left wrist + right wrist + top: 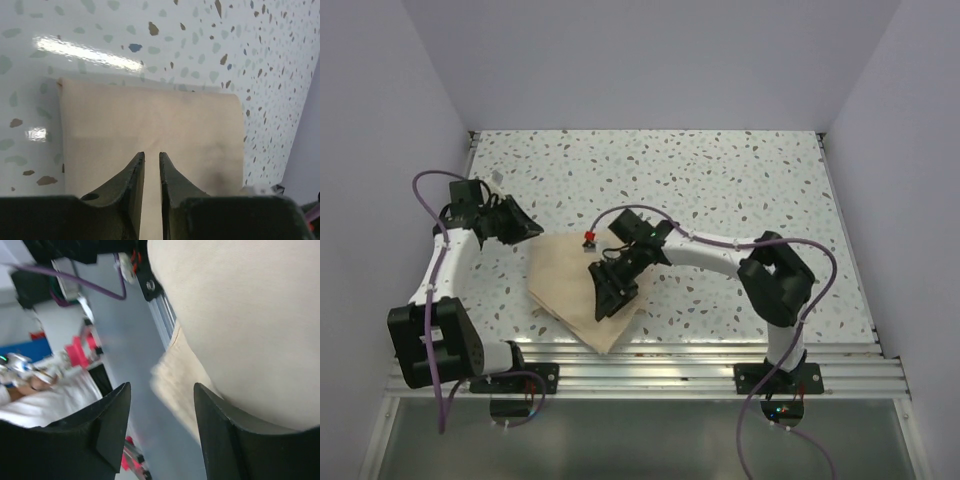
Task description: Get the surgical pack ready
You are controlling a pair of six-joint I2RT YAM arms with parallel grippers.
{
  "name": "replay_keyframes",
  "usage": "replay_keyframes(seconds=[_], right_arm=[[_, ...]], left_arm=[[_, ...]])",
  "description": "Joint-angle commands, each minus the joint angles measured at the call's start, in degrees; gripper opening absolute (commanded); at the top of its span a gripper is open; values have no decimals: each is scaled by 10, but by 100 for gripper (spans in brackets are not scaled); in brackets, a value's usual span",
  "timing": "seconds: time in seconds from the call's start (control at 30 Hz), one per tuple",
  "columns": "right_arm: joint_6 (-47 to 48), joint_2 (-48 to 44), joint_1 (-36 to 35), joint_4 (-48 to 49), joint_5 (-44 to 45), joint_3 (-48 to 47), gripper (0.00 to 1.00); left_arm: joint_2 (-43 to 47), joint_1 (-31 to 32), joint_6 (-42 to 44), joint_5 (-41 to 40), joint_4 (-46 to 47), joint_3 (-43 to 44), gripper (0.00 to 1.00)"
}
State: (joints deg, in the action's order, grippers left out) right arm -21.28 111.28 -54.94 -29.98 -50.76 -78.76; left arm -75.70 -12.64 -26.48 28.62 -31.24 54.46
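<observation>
1. The surgical pack (560, 285) lies as a partly folded tan wrap sheet on the bench (720, 180), left of centre and hard against the near edge. One corner overhangs the aluminium rail (162, 315) along that edge. What sits inside the folds is hidden.
2. The right gripper (613, 298) stands over the pack's near right side. Its jaws are spread and nothing is between them. In its wrist view one finger sits close against the cloth's bulge, but contact cannot be confirmed.
3. The left gripper (525, 228) hovers at the pack's far left corner. Its jaws are drawn almost together, leaving a thin slit, and it grasps nothing.
4. Risk: the overhanging corner. Any pull toward the near edge would likely drag the pack off the bench or snag the cloth on the rail.
5. Risk: neither gripper restrains the sheet. The rounded bulge suggests the folds are not creased flat, so they may spring open.
6. Risk: the left gripper cannot take a corner while clenched. If it descends as it stands, it would likely push and ruck the sheet and shift whatever is inside.
7. Risk: both arms work over the same cloth near the near edge. A fold carried across the pack could bring them into collision.
</observation>
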Motion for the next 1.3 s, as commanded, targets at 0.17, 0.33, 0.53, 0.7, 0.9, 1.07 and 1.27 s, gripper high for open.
replay_keyframes(seconds=[0.17,0.33,0.53,0.7,0.9,1.07,1.27], right_arm=[[-28,-38,112,3,-6,-55,57],[-96,-31,141,107,-31,30,39],[-98,-45,183,129,-44,134,11],[-56,-65,200,85,-34,193,5],[-35,-99,226,19,10,206,4],[-34,-129,235,-42,54,212,1],[-156,-143,235,63,61,294,0]], left_arm=[[-21,78,-41,140,110,-22,12],[-33,90,-53,175,124,-65,6],[-52,89,15,100,6,-97,1],[-19,60,46,-13,-60,-94,0],[45,54,60,-178,-151,-52,5],[65,53,39,-278,-182,-35,11],[40,53,30,-284,-176,4,13]])
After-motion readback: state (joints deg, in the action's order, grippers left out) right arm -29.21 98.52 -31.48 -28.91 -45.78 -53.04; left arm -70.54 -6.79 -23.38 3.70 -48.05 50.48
